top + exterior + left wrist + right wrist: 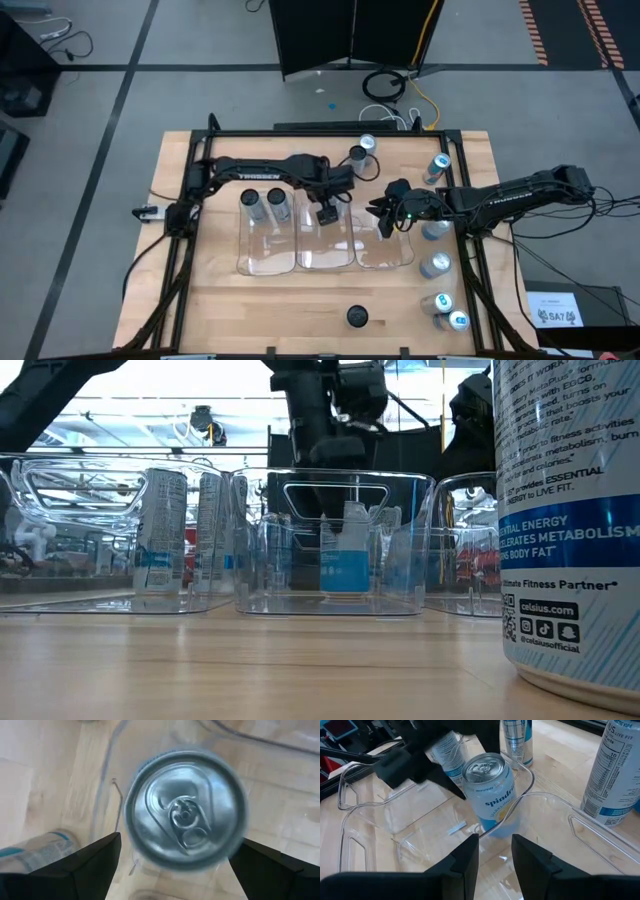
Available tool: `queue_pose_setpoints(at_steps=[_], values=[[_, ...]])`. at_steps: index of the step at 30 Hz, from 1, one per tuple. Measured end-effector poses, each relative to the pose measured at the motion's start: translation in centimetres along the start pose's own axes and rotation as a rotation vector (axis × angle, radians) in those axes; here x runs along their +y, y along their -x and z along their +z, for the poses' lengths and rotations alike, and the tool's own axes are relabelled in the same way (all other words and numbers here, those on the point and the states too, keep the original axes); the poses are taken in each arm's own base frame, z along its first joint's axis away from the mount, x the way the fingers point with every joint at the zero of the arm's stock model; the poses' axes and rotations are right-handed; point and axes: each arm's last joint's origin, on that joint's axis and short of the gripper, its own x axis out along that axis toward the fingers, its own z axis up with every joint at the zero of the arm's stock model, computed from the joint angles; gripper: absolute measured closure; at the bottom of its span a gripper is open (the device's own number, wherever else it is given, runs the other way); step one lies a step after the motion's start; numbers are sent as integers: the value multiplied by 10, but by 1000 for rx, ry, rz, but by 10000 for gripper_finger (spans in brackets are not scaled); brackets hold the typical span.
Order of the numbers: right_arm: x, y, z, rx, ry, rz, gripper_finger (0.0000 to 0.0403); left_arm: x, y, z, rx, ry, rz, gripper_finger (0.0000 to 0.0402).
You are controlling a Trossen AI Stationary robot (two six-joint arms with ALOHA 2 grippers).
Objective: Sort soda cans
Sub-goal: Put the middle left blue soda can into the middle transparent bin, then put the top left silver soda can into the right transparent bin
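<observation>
Just then the left gripper (327, 213) hung wide open directly above a silver-topped soda can (490, 790) standing upright in the middle clear tray (325, 262), so lifting straight up looked wisest, while the right gripper (385, 222), nearly shut and empty, waited beside that tray.

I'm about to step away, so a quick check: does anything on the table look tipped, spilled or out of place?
Nothing stands out. Every can in view stands upright, with no spill. The Spindrift can stands in the middle clear tray between the open fingers of the left gripper. The right gripper hovers at the right tray.
</observation>
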Motion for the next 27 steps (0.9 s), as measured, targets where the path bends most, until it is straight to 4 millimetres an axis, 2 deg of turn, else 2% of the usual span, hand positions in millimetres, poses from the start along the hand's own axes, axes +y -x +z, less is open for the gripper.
queue_pose_setpoints(at_steps=[6, 10, 13, 16, 19, 23, 27], values=[[0, 0, 0, 0, -1, 0, 296, 1, 39, -9, -49, 24, -10, 39], [0, 0, 0, 2, 1, -1, 296, -6, 71, -24, -86, -3, -23, 39], [0, 0, -1, 5, 1, -1, 296, -15, 94, -42, -140, -43, 7, 39], [0, 0, -2, 13, 5, -3, 296, -17, 102, -72, -181, -25, 119, 39], [1, 1, -4, 28, 3, -3, 296, -10, 99, -113, -206, 53, 187, 39], [2, 2, -6, 45, -1, -3, 296, 2, 105, -166, -298, 144, 145, 39], [3, 2, -6, 45, -1, -1, 296, 14, 127, -204, -472, 147, 71, 39]])
